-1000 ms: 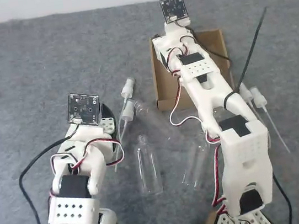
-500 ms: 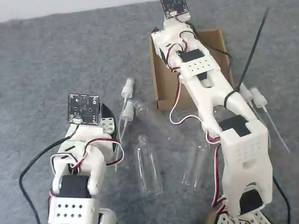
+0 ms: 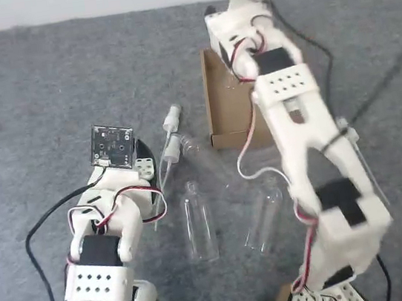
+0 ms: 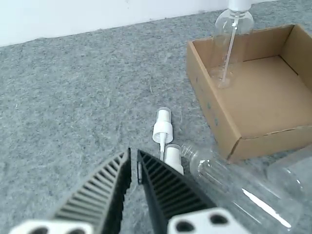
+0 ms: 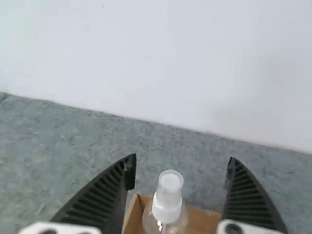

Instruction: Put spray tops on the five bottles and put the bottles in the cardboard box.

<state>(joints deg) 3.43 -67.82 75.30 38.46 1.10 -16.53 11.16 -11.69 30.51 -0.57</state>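
Observation:
A clear bottle [image 4: 229, 44] with a spray top [image 5: 168, 192] stands upright in the far corner of the cardboard box [image 4: 253, 92]. My right gripper [image 5: 180, 160] hangs open just above it, one finger on each side, not touching. In the high view the right arm [image 3: 286, 90] stretches over the box [image 3: 213, 104]. My left gripper [image 4: 134, 163] is shut and empty, low over the carpet. Just past it lie two loose spray tops [image 4: 162, 127] and an uncapped bottle [image 4: 229, 183] on its side.
Two more clear bottles without tops lie on the grey carpet between the arms [image 3: 198, 222] [image 3: 265, 220]. A spray top [image 3: 344, 127] peeks out beside the right arm. A white wall runs behind the box.
The right arm has lifted up from the box, leaving the bottle standing inside. The left arm has not moved.

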